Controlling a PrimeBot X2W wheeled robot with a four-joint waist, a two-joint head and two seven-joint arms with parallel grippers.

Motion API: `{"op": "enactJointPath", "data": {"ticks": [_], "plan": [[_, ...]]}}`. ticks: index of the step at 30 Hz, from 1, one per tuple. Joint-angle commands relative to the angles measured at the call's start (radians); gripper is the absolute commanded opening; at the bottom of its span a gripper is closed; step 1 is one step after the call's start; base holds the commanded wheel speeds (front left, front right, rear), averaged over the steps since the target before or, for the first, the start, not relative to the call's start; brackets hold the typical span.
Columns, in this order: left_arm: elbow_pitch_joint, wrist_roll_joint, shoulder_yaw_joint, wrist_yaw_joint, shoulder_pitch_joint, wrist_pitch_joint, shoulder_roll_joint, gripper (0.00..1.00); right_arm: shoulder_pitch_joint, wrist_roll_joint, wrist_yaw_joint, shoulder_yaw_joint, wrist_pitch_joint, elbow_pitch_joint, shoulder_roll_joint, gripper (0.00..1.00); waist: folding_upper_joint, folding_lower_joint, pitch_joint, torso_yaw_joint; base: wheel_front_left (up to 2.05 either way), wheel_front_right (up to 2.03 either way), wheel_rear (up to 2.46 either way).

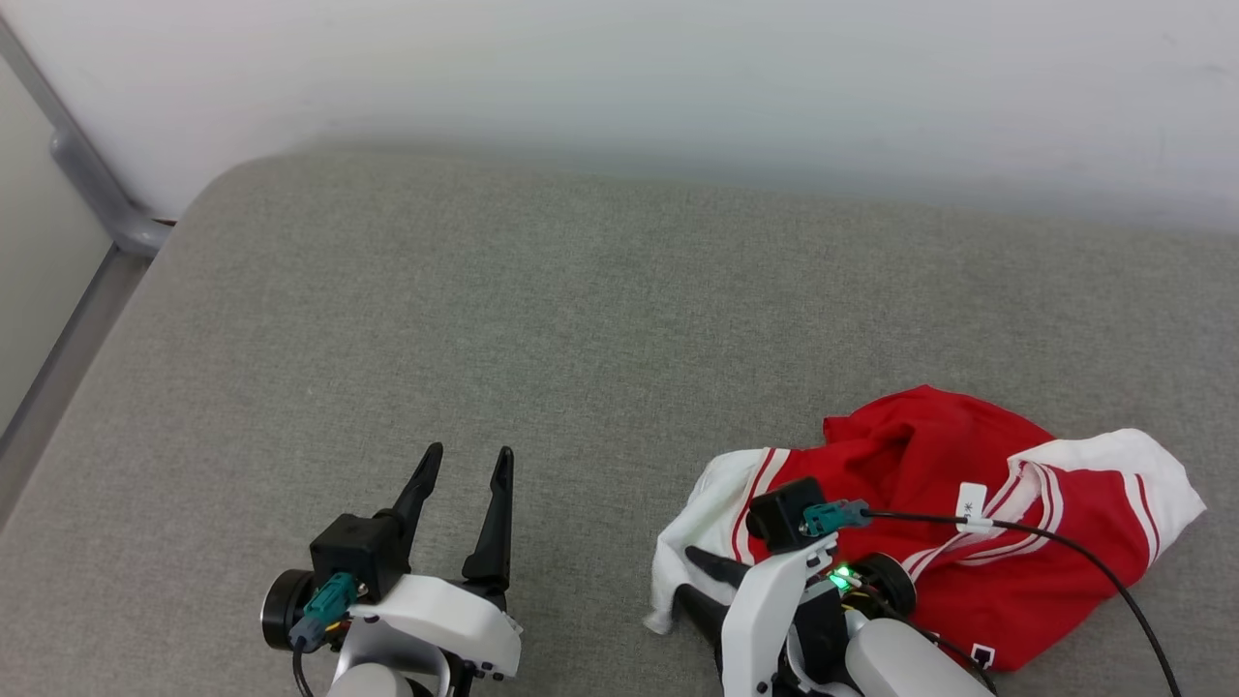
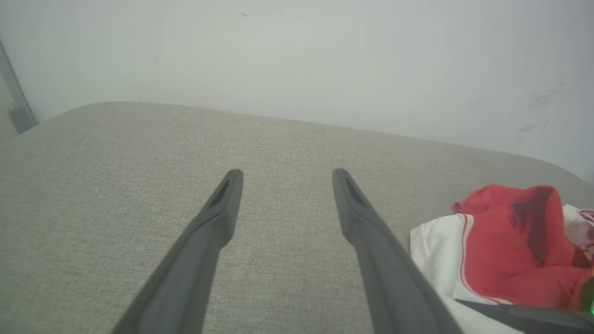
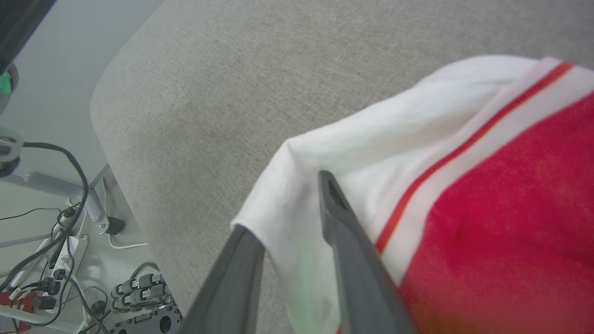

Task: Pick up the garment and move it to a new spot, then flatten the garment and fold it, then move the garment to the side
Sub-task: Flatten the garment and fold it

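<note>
1. The garment, a red jersey-style T-shirt with white sleeves and red-and-white striped trim (image 1: 929,455), lies crumpled at the near right of the grey fabric-covered bench (image 1: 581,290). It is bunched, so flattening is probably not yet begun.
2. The right gripper (image 3: 283,202) sits low at the heap's left edge. Its fingers are slightly parted astride the white sleeve (image 3: 371,134), and the cloth looks slack between them rather than pinched. An edge gives a cleaner hold than the bulk.
3. The left gripper (image 1: 469,450) has its fingers spread wide and empty over bare bench, left of the garment and pointing far. It is probably kept clear to take a second corner.
4. The bare bench to the left and far leaves room for spreading.
</note>
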Motion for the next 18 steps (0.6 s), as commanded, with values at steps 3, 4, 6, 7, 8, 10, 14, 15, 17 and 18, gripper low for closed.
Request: {"op": "enactJointPath", "data": {"ticks": [3, 4, 6, 7, 8, 10, 14, 15, 17, 18], "plan": [[0.010, -0.001, 0.004, -0.002, 0.013, -0.002, -0.002, 1.00, 0.023, 0.012, 0.000, 0.013, -0.073, -0.011, -0.021, 1.00, 0.0000, 0.0000, -0.028, -0.011, 0.00, 0.00, 0.00], [0.011, 0.000, 0.005, -0.002, 0.015, -0.002, -0.002, 1.00, 0.026, 0.012, 0.000, 0.016, -0.089, -0.021, -0.028, 1.00, 0.0000, 0.0000, -0.036, -0.014, 0.00, 0.00, 0.00], [0.014, 0.002, 0.007, -0.001, 0.023, -0.002, -0.001, 1.00, 0.041, 0.011, 0.000, 0.014, -0.116, -0.046, -0.043, 1.00, 0.0000, 0.0000, -0.053, -0.021, 0.00, 0.00, 0.00], [0.016, 0.002, 0.009, -0.001, 0.027, -0.002, 0.001, 1.00, 0.050, 0.005, 0.000, 0.012, -0.125, -0.062, -0.052, 1.00, 0.0000, 0.0000, -0.061, -0.025, 0.00, 0.00, 0.00], [0.017, 0.003, 0.010, 0.000, 0.032, -0.002, 0.002, 1.00, 0.061, 0.002, 0.000, 0.011, -0.132, -0.079, -0.059, 1.00, 0.0000, 0.0000, -0.068, -0.029, 0.00, 0.00, 0.00], [0.019, 0.003, 0.011, 0.001, 0.041, -0.002, 0.004, 1.00, 0.090, -0.003, 0.000, 0.002, -0.144, -0.121, -0.073, 1.00, 0.0000, 0.0000, -0.083, -0.037, 0.00, 0.00, 0.00], [0.021, 0.003, 0.014, 0.005, 0.056, -0.002, 0.010, 1.00, 0.153, -0.022, 0.000, -0.050, -0.169, -0.223, -0.101, 1.00, 0.0000, 0.0000, -0.106, -0.053, 0.00, 0.00, 0.00], [0.019, 0.002, 0.015, 0.007, 0.058, -0.002, 0.012, 1.00, 0.167, -0.033, 0.000, -0.075, -0.180, -0.248, -0.107, 1.00, 0.0000, 0.0000, -0.109, -0.057, 0.00, 0.00, 0.00], [0.015, 0.001, 0.018, 0.010, 0.063, -0.002, 0.015, 1.00, 0.204, -0.062, 0.000, -0.136, -0.198, -0.298, -0.112, 1.00, 0.0000, 0.0000, -0.115, -0.066, 0.00, 0.00, 0.00], [0.013, 0.000, 0.020, 0.011, 0.066, -0.002, 0.017, 1.00, 0.219, -0.082, 0.000, -0.174, -0.207, -0.322, -0.111, 1.00, 0.0000, 0.0000, -0.116, -0.072, 0.00, 0.00, 0.00]]}}
